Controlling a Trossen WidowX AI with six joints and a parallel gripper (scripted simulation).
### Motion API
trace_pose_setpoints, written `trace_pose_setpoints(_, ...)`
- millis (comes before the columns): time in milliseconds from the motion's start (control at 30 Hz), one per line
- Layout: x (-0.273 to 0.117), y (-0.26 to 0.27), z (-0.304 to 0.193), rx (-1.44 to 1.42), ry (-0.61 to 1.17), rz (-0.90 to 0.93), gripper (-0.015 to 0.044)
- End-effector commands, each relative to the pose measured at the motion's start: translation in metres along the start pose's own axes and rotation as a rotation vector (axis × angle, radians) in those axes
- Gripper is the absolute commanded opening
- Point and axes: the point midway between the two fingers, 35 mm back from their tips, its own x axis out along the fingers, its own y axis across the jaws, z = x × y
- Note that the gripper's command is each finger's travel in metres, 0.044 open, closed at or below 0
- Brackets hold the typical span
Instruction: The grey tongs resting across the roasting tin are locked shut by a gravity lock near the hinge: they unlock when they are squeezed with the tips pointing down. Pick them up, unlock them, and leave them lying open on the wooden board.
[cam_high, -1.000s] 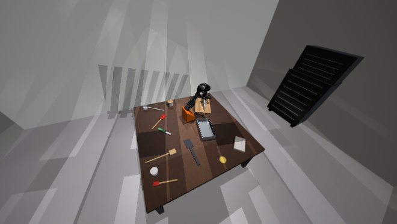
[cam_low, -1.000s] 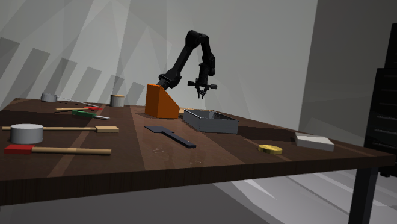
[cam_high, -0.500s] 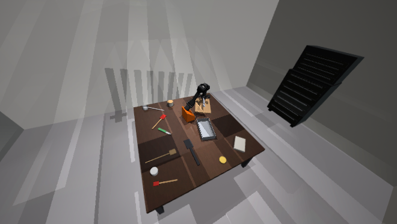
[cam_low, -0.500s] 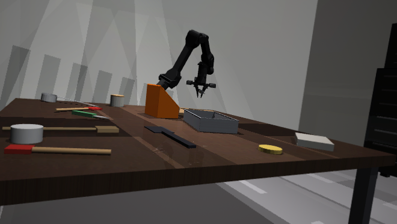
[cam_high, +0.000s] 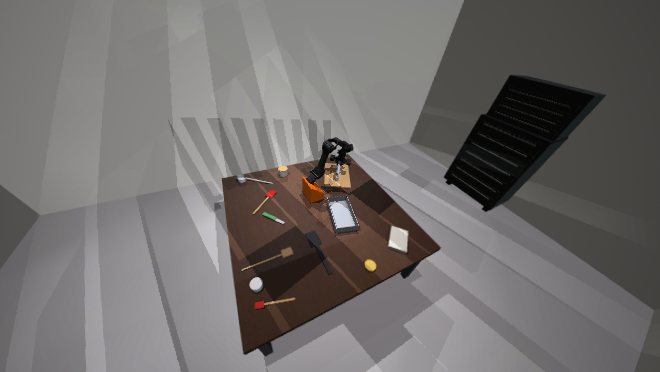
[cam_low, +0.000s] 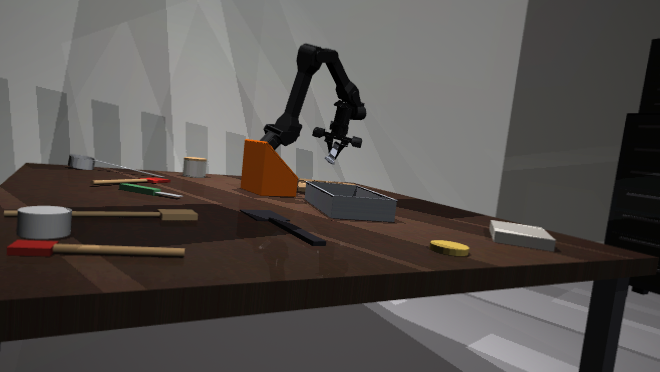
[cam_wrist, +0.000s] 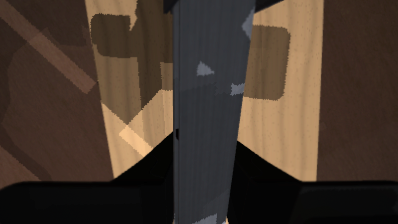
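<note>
Nearest on the dark wooden worktop (cam_high: 325, 295) (cam_low: 300, 290), well in front of the roasting tin (cam_high: 343, 215) (cam_low: 365, 212) and off to its left in the exterior view, lie a red-headed spatula (cam_high: 275, 301) (cam_low: 95, 250) and, just behind it, a white round pot (cam_high: 256, 285) (cam_low: 44, 222). A yellow disc (cam_high: 370, 265) (cam_low: 449, 247) lies in front of the tin, toward its right; a white block (cam_high: 398, 239) (cam_low: 522, 236) is farther right of it. A black spatula (cam_high: 322, 255) (cam_low: 295, 231) and a brown-headed wooden tool (cam_high: 287, 252) (cam_low: 178, 215) lie left of the tin.

Farther back, well left of the tin, are a green-handled knife (cam_high: 272, 217) (cam_low: 140, 189) and a second spatula with a red head (cam_high: 270, 194) (cam_low: 157, 180).

Beyond the tin, the black arm (cam_high: 322, 162) (cam_low: 298, 100) rises from an orange base (cam_high: 312, 191) (cam_low: 257, 167). Its jaws point down, pinching the grey tongs (cam_high: 337, 174) (cam_low: 330, 159) (cam_wrist: 212, 100). The tongs hang in the air, over the wooden board (cam_high: 345, 182) (cam_low: 301, 186) (cam_wrist: 300, 125) behind the tin. Whether they are locked cannot be told.

Farthest left behind the tin stand an orange-topped can (cam_high: 283, 172) (cam_low: 194, 167) and a long-handled grey pan (cam_high: 241, 178) (cam_low: 81, 162).
</note>
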Motion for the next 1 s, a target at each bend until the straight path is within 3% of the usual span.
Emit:
trace_pose_setpoints(0, -0.012, -0.001, 0.001, 0.014, -0.1, 0.013, -0.015)
trace_pose_setpoints(967, -0.082, 0.01, 0.008, -0.122, -0.644, -0.031, -0.015)
